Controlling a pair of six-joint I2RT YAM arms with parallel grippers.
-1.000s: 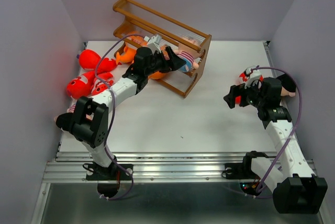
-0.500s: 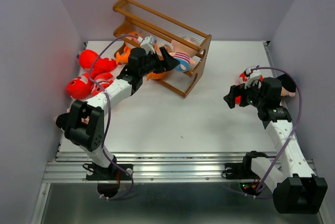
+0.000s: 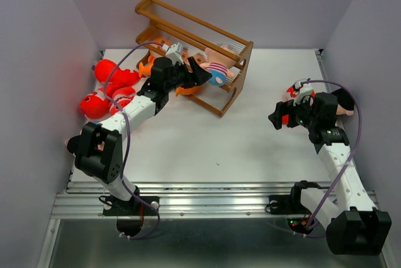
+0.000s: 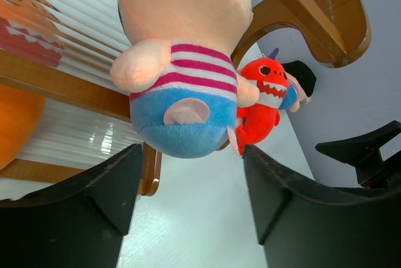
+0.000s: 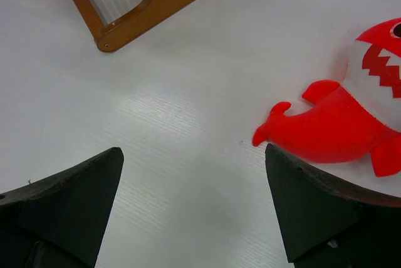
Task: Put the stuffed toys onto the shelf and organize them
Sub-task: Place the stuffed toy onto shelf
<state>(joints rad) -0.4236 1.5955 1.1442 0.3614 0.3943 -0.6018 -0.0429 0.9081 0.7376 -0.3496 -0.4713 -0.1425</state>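
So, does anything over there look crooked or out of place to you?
Yes. The shelf stands skewed, at an angle to the edges of the table. On it, a striped-shirt doll lies across a rail bar with its blue bottom sticking out, rather than tucked in neatly.

Side by side: the left arm (image 3: 135,113) and right arm (image 3: 341,158) pair white tubular links with chunky black joint housings. A thin purple cable (image 3: 119,71) loops along each. Black bases (image 3: 128,208) are fixed to a ribbed aluminium rail (image 3: 213,200). The left gripper (image 4: 193,149) and right gripper (image 5: 194,152) end in matte black, wedge-shaped fingers (image 5: 69,199).
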